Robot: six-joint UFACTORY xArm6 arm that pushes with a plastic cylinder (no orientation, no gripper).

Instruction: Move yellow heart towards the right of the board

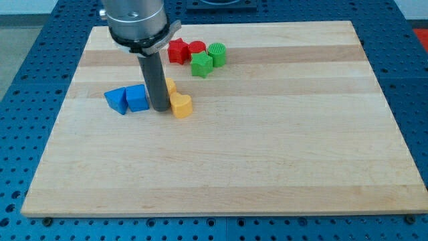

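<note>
A yellow heart (181, 105) lies left of the board's middle. My tip (160, 108) stands just to its left, touching or nearly touching it. A second yellow block (170, 86) is partly hidden behind the rod, just above the heart. Two blue blocks (116, 100) (138, 98) sit right at the rod's left side.
A red star (177, 51), a red round block (196, 48), a green round block (217, 53) and a green star (201, 65) cluster near the board's top edge. The wooden board (267, 147) lies on a blue perforated table (20, 134).
</note>
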